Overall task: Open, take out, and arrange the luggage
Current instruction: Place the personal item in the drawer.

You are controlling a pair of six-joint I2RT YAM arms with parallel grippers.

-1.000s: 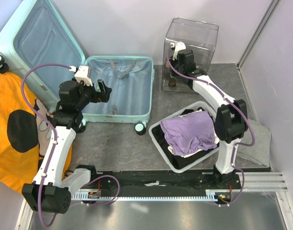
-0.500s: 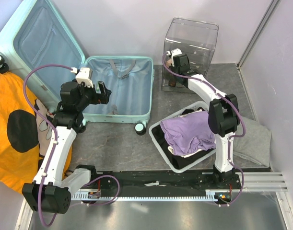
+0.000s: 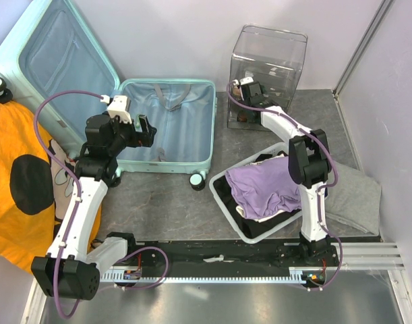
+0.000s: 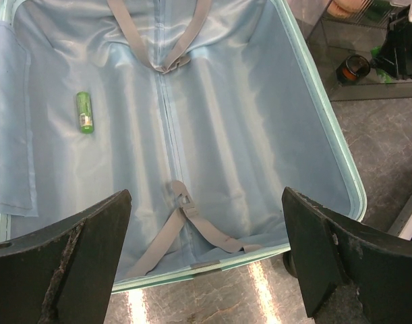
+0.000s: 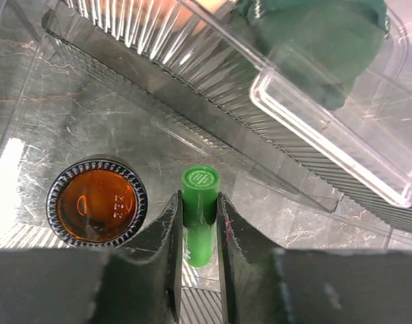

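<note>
Between the right gripper's (image 5: 197, 200) fingers sits a green tube (image 5: 199, 181); below the spread left gripper (image 4: 206, 196), the open luggage (image 4: 246, 121) holds another tube (image 4: 85, 112).

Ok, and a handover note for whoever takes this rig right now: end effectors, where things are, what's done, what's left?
Left end effector: open, empty, above the open luggage.
Right end effector: letting go of a green tube, inside the clear box beside an amber jar.
Done: luggage opened; purple garment in the white basket.
Left: finish releasing the tube, then probably fetch the second green tube lying on the luggage lining.
</note>
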